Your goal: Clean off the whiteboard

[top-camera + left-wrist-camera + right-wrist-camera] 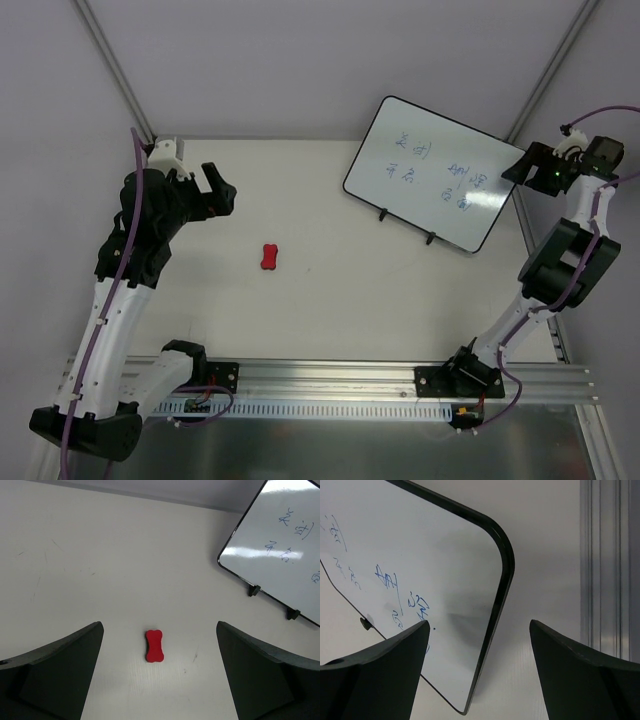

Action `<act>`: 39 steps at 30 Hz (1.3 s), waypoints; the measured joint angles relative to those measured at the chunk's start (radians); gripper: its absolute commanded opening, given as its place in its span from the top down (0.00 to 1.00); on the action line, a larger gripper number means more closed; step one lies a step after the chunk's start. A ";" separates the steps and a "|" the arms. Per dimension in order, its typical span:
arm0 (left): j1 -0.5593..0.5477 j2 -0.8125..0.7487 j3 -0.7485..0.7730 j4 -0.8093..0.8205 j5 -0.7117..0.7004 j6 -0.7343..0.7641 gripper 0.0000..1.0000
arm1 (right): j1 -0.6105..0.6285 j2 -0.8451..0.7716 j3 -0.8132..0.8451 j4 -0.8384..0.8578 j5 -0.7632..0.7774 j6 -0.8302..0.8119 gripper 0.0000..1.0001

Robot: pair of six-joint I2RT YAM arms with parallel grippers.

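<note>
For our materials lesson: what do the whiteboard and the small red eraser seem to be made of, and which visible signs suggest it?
The whiteboard: a smooth, glossy white coated panel, judging by its bright glare patches and the blue marker writing; its thin black rim looks like plastic. The red eraser: matte, evenly coloured, with rounded edges, so probably foam or rubber, though that is uncertain.

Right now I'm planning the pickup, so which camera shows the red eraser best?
The left wrist view: the red eraser lies centred, close and uncovered. The top external view shows the red eraser whole but small. The right wrist view does not show it.
</note>
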 measured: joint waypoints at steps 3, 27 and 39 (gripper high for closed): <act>0.000 0.016 0.019 0.000 0.016 0.001 0.01 | -0.002 0.032 0.028 0.004 -0.049 -0.016 0.17; 0.000 0.087 0.054 0.002 0.108 -0.005 0.01 | -0.007 0.183 0.130 0.022 -0.312 -0.060 0.53; 0.000 0.101 0.054 0.002 0.156 -0.009 0.01 | -0.023 0.155 0.081 0.013 -0.543 0.041 1.00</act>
